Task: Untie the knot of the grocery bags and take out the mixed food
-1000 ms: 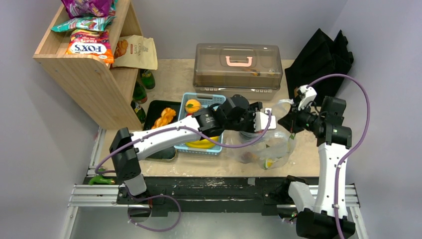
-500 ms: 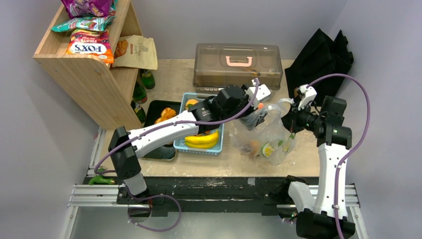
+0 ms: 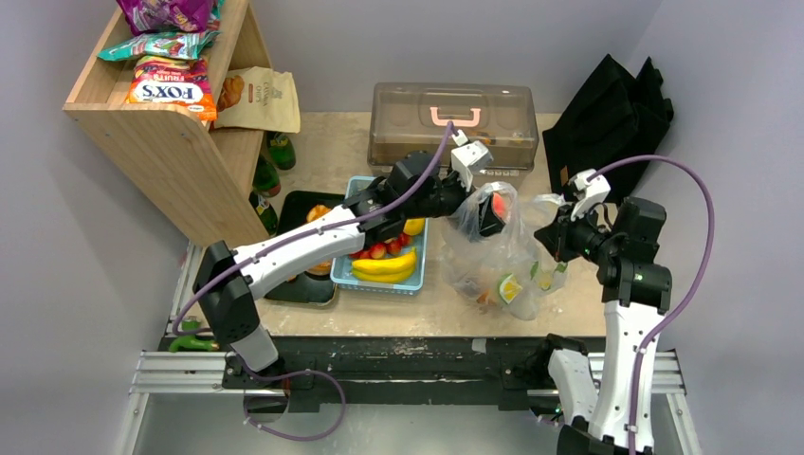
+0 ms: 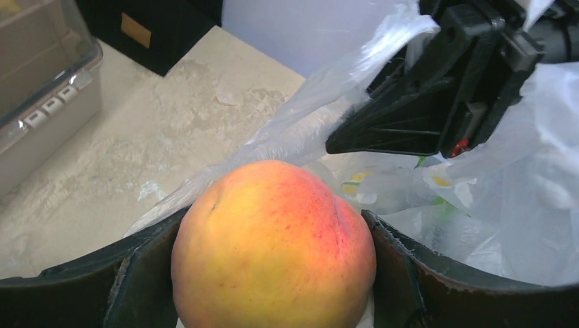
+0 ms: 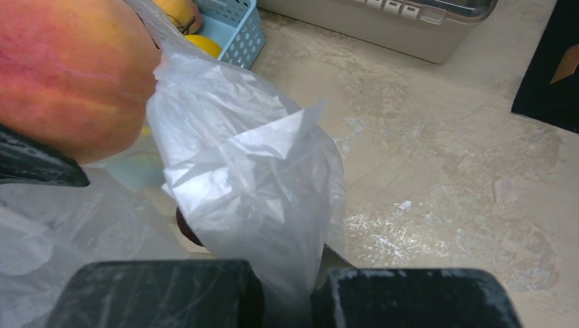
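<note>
Beige desk (image 3: 332, 161) is seen under the grocery bags (image 3: 502, 265), right of the middle. Their thin, likely slippery edge is pinched by the right hand (image 5: 287, 294). Above them, the peach (image 4: 273, 246) is clamped by the left hand (image 3: 488, 210). It is probably soft and best held lightly at its sides.

peach (image 4: 273, 246): yellow-orange, red blush
bag (image 3: 523, 251): clear, green-yellow prints
basket (image 5: 239, 31): light blue, dotted
banana (image 3: 384, 266): yellow

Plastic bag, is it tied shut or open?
Open. The right claw pinches a loose edge of the bag, and the left claw holds a peach at its mouth.
</note>
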You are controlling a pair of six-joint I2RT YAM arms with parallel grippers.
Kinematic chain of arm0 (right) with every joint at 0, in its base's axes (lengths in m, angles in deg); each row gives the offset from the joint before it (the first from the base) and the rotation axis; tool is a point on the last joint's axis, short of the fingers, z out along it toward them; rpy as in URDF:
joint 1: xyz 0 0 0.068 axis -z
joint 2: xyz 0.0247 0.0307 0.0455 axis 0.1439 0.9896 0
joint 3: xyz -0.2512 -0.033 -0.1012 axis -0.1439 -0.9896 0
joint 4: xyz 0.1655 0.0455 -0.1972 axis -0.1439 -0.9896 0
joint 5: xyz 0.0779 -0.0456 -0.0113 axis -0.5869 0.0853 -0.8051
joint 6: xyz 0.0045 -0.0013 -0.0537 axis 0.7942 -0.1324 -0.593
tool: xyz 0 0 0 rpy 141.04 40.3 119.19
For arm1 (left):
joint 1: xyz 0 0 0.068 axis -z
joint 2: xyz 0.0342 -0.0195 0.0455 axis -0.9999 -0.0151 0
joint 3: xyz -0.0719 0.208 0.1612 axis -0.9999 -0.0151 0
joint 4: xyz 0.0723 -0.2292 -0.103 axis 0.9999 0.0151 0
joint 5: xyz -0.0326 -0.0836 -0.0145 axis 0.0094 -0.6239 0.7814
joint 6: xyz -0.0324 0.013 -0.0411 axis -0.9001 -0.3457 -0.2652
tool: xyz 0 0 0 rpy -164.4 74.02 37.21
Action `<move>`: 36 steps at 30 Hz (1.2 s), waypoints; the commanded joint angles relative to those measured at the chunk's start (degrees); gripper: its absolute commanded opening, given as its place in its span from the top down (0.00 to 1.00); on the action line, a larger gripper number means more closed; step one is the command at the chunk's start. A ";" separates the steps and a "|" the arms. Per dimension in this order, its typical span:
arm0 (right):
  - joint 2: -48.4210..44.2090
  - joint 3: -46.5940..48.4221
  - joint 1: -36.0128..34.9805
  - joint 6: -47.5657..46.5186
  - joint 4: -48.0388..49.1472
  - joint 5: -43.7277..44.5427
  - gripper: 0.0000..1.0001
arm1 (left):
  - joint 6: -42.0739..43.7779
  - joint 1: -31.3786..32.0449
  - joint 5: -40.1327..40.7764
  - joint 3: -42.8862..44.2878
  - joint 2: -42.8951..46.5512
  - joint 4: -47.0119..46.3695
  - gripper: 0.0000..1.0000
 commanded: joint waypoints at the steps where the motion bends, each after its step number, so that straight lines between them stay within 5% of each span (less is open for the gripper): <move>1: -1.39 -0.62 0.00 0.28 1.62 3.02 1.00 | 13.18 1.24 -4.03 2.09 5.86 -6.82 0.64; 7: -0.92 -0.67 0.01 -0.58 0.78 3.33 1.00 | 31.98 2.83 10.58 -1.33 9.41 -11.95 0.65; 14: 1.02 -0.17 -0.03 -1.80 0.20 3.28 1.00 | 19.28 0.96 14.00 2.50 8.68 -6.28 0.65; 24: 3.04 1.93 0.02 -1.39 0.78 0.30 1.00 | -2.54 -5.04 34.77 0.74 8.26 15.25 0.72; 36: 8.14 2.07 -4.73 5.03 7.61 -2.63 1.00 | -18.52 -11.50 36.55 -9.23 10.36 22.37 0.66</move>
